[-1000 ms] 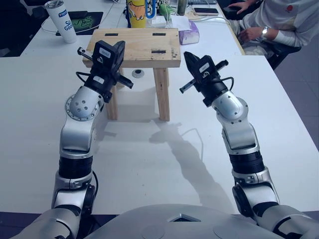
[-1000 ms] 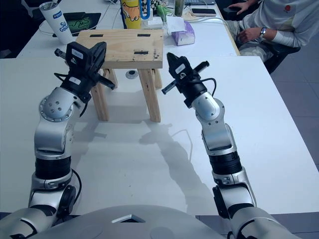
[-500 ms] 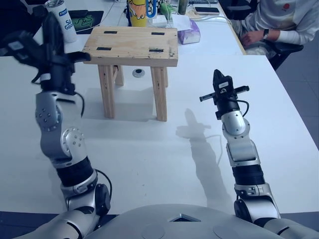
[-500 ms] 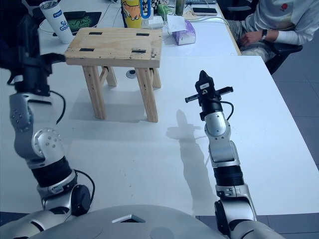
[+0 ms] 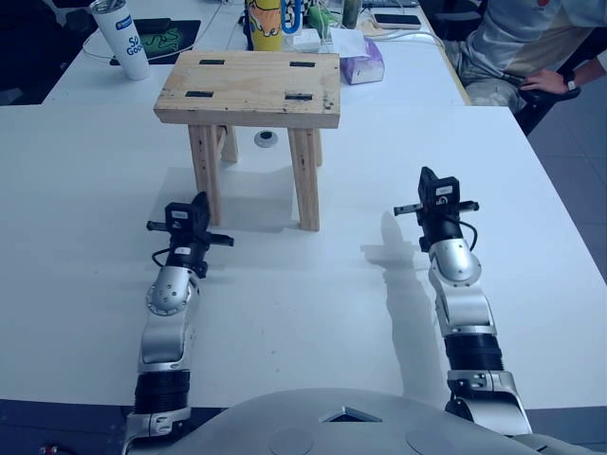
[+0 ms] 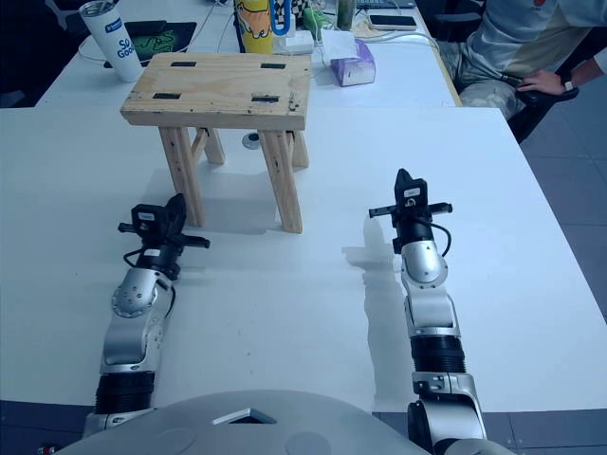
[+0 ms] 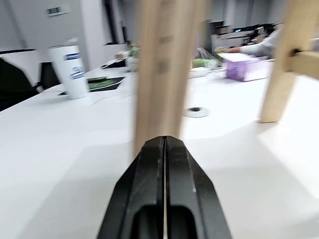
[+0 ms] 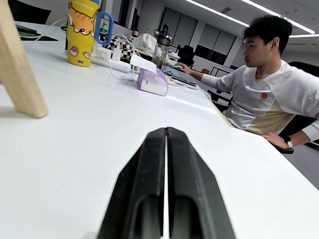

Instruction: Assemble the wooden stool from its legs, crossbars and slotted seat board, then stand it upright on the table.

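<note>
Nothing I can read w/ confidence. Blue lettering on the white tumbler (image 5: 121, 40), far left, is too small to make out. Green logo on the black mat (image 5: 163, 41) beside it: no legible txt.

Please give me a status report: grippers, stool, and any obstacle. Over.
Left gripper and right gripper: jaws shut, holding nothing. Wooden stool assembled, standing upright on table, ahead of both grippers. Nothing between them and it.

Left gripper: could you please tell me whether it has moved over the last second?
Yes. The left gripper has dropped from beside the stool seat to low before the front left leg, nearer the robot.
</note>
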Action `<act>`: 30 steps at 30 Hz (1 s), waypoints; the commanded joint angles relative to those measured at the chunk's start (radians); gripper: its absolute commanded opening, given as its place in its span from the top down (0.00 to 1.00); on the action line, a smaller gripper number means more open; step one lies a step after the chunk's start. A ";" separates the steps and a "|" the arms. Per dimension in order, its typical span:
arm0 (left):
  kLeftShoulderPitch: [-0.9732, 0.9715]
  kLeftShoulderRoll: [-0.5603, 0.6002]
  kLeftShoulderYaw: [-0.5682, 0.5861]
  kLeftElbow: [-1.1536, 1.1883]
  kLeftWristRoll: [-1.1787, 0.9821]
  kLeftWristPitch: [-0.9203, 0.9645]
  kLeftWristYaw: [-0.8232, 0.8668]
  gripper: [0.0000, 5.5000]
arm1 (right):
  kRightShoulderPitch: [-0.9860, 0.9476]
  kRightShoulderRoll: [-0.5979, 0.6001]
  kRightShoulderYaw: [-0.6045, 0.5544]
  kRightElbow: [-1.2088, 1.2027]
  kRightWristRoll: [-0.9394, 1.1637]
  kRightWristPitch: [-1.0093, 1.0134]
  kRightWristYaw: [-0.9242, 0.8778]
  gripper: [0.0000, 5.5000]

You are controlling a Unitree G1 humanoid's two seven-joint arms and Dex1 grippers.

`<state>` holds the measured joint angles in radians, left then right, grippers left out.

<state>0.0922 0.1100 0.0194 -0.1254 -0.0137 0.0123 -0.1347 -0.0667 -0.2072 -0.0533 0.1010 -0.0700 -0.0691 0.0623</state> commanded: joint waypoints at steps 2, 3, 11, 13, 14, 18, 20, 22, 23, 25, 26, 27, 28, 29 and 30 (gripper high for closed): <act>-0.047 -0.029 -0.040 0.069 0.016 -0.048 0.008 1.00 | 0.017 0.021 -0.001 0.039 0.064 0.005 0.055 1.00; -0.053 -0.034 -0.039 0.079 0.016 -0.057 0.014 1.00 | 0.010 0.023 -0.002 0.045 0.074 0.013 0.063 1.00; -0.071 -0.064 -0.011 0.126 0.006 -0.111 0.063 1.00 | -0.041 0.021 -0.015 0.077 0.104 0.084 0.081 1.00; -0.073 -0.075 0.004 0.139 -0.007 -0.116 0.077 1.00 | -0.053 0.017 -0.016 0.091 0.100 0.090 0.083 1.00; -0.075 -0.079 0.009 0.145 -0.009 -0.116 0.083 1.00 | -0.060 0.014 -0.016 0.099 0.093 0.089 0.080 1.00; -0.068 -0.098 -0.004 0.164 0.012 -0.130 0.111 1.00 | -0.088 -0.006 -0.010 0.138 0.061 0.088 0.072 1.00; -0.068 -0.101 -0.005 0.174 0.012 -0.136 0.113 1.00 | -0.095 -0.010 -0.009 0.157 0.060 0.088 0.079 1.00; -0.070 -0.103 -0.002 0.178 0.005 -0.129 0.110 1.00 | -0.090 -0.012 -0.003 0.161 0.065 0.082 0.094 1.00; -0.072 -0.103 0.000 0.177 0.001 -0.121 0.108 1.00 | -0.086 -0.012 -0.001 0.161 0.062 0.077 0.094 1.00; -0.082 -0.091 0.011 0.181 -0.002 -0.103 0.106 1.00 | -0.074 -0.005 0.001 0.165 0.055 0.061 0.084 1.00; -0.089 -0.084 0.019 0.187 -0.009 -0.092 0.100 1.00 | -0.067 0.001 0.002 0.167 0.053 0.052 0.080 1.00; -0.094 -0.075 0.029 0.190 -0.017 -0.084 0.094 1.00 | -0.056 0.010 0.005 0.163 0.049 0.044 0.072 1.00; -0.098 -0.068 0.040 0.185 -0.025 -0.061 0.092 1.00 | -0.046 0.017 0.008 0.156 0.045 0.041 0.064 1.00; -0.100 -0.063 0.049 0.174 -0.038 -0.040 0.087 1.00 | -0.038 0.024 0.010 0.145 0.043 0.042 0.058 1.00; -0.103 -0.055 0.054 0.162 -0.046 -0.025 0.080 1.00 | -0.033 0.030 0.012 0.136 0.041 0.044 0.050 1.00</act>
